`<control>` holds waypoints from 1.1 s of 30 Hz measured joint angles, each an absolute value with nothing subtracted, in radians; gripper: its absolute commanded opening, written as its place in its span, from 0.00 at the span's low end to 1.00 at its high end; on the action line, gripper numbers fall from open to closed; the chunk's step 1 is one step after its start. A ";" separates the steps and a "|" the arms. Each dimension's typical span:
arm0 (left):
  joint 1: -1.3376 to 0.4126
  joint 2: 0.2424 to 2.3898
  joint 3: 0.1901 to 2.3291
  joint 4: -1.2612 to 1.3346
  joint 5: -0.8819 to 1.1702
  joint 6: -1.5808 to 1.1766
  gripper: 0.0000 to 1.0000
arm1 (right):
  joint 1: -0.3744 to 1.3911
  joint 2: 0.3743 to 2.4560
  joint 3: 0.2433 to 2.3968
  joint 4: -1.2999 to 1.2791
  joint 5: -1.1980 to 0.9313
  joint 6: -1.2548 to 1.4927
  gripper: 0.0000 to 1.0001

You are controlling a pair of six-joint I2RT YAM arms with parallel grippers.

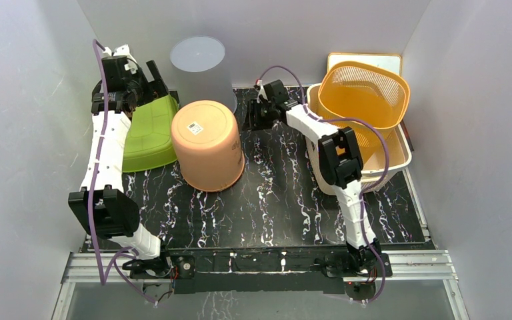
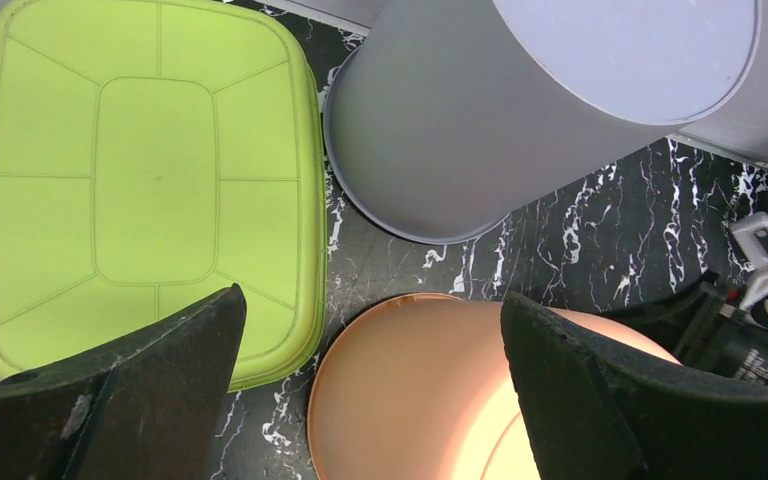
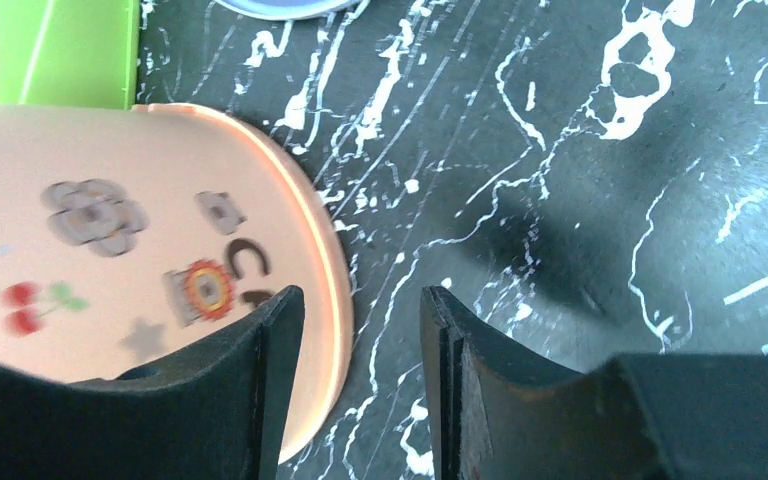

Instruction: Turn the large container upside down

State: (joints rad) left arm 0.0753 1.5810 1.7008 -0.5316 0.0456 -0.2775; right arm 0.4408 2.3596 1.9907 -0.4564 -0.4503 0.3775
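**Both arms reached to the far side of the bench, large peach container standing base-up**

At the left, the left arm (image 1: 107,150) is folded at a low elbow near its base and stretched up along the left wall, with the wrist bent inward. The left fingers (image 1: 155,79) are held over the far edge of an overturned green basin (image 1: 150,137). In the left wrist view they are spread wide, and nothing is caught between them. The green basin, a grey container (image 1: 200,67) and the peach rim are seen below.

The grey container stands base-up at the back wall. Just in front of it, at the middle of the bench (image 1: 273,200), the large peach container (image 1: 207,143) is found. Its base, with a barcode label, faces up and its rim is on the bench, beside the green basin.

Further right, the right arm (image 1: 340,167) is raised to a bent elbow and reached back and to the left. The right fingers (image 1: 259,115) are pointed down just beside the peach container. In the right wrist view they are parted by a narrow gap, in which the rim's edge is seen; contact cannot be told.

At the far right, an orange mesh basket (image 1: 363,90) is tilted in a cream tub (image 1: 393,157).
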 measured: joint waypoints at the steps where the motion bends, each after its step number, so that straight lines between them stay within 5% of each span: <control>1: 0.075 1.581 1.701 -0.531 0.049 -0.280 0.98 | 0.452 2.339 1.997 -0.477 -0.421 0.363 0.45; 11: 0.039 1.618 1.781 -0.523 0.114 -0.334 0.98 | 0.546 2.090 1.907 -0.564 -0.258 0.287 0.44; 33: -0.094 1.591 1.946 -0.524 0.157 -0.386 0.98 | 0.970 2.289 2.077 -0.616 -0.341 0.319 0.42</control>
State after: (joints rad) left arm -0.0940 1.5913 1.9465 -0.5243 0.1574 -0.3862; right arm 0.9695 2.2890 2.0769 -0.6155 -0.3412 0.3191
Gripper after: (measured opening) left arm 0.984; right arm 0.423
